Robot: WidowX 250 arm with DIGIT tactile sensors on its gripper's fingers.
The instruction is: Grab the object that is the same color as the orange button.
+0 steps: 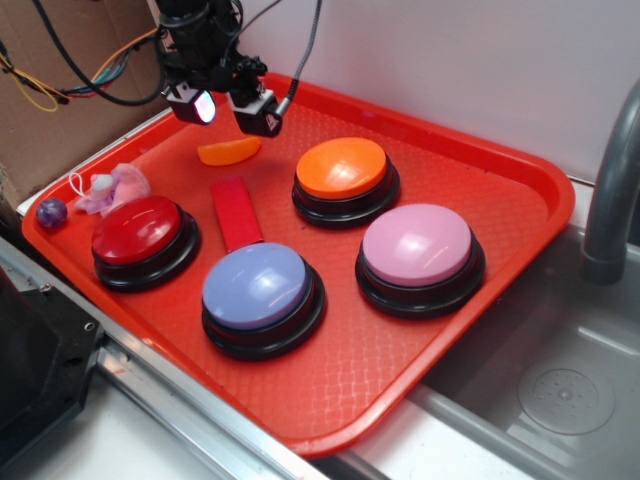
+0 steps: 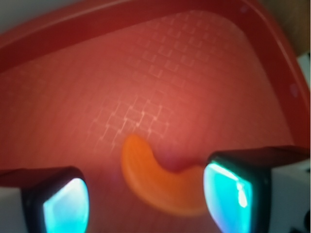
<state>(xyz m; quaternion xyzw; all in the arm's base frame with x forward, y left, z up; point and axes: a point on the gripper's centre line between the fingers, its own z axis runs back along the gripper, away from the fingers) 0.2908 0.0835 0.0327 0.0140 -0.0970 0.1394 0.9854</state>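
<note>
The orange crescent (image 1: 229, 151) lies flat on the red tray (image 1: 480, 300), near its far-left corner, just beyond the top end of the red rectangular block (image 1: 236, 213) and to the left of the orange button (image 1: 342, 168). The gripper (image 1: 230, 108) hangs above the crescent — its fingers (image 1: 199, 105) spread wide and holding nothing. In the wrist view the crescent (image 2: 158, 182) sits low between the two fingers (image 2: 233, 191), its curved back toward the left one and one tip reaching close to the right one; whether either finger touches it cannot be told from the blur. The tray's (image 2: 146, 63) waffle-textured floor fills the rest of that view, bare up to the raised rim.

Elsewhere on the tray stand a red button (image 1: 137, 230) at the left, a lavender-blue button (image 1: 256, 286) at the front and a pink button (image 1: 417, 245) to the right — all on black bases. A pale pink toy (image 1: 115, 187) and a small purple ball (image 1: 52, 211) rest at the tray's left edge. A grey sink (image 1: 560, 390) adjoins the tray on the right.
</note>
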